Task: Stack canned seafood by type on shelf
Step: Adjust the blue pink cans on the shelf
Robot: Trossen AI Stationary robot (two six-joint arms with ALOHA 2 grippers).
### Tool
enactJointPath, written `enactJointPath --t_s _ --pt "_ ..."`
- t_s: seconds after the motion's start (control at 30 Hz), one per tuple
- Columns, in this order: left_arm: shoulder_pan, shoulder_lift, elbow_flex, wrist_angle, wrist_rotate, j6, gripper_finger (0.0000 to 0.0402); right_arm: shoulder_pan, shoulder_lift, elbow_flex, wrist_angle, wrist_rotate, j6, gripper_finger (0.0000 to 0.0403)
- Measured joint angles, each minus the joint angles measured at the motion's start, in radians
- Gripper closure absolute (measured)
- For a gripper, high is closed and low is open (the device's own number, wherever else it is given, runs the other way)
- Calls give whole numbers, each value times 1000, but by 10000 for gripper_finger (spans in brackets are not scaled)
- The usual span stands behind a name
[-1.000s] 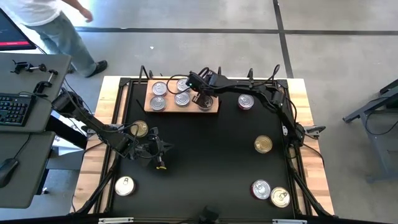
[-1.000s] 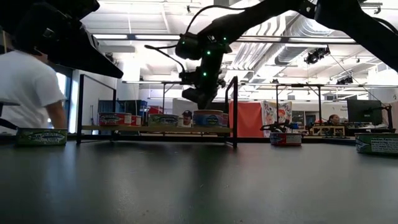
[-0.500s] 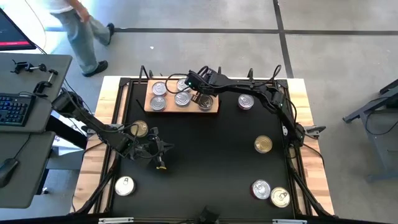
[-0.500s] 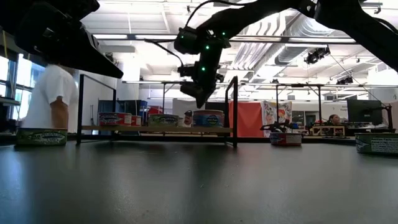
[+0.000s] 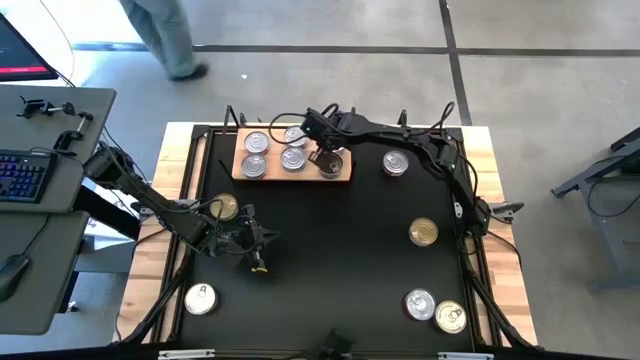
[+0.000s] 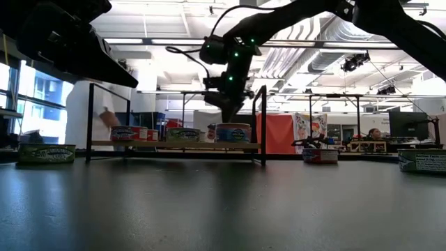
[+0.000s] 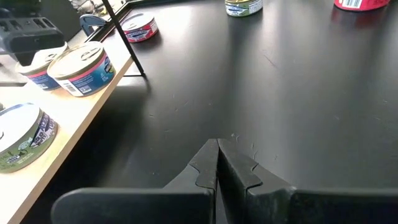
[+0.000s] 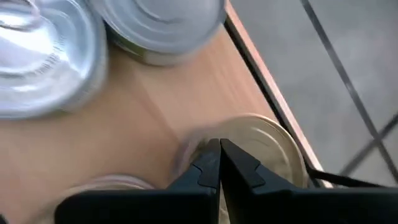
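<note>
The shelf, a light wooden slab, lies at the far side of the black mat with several cans of seafood on it. At its right end stands a gold-lidded can. My right gripper is shut and points steeply down just over that can; the low view shows a small gap between them. My left gripper is shut over the bare mat at the left, holding nothing. Loose cans rest on the mat: a gold one, a silver one and a red-sided one.
More loose cans lie at the right: a gold one and a pair near the front corner. A thin black frame stands by the shelf. A person walks past beyond the table's far left corner.
My right gripper stays shut over the shelf's right-hand can and has tipped a little steeper, its tip staying just above the lid. The person behind the table has walked on past the far left corner.
</note>
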Motion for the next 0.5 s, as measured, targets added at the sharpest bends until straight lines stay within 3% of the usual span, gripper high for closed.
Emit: enactJointPath --t_s 0.13,0.33,0.5 --pt "0 0 0 0 0 0 402 0 0 0 29 -65 -22 403" --pt "0 0 0 0 0 0 402 -4 0 0 12 59 28 403" --pt "0 0 0 0 0 0 402 -24 -1 3 -32 16 50 403"
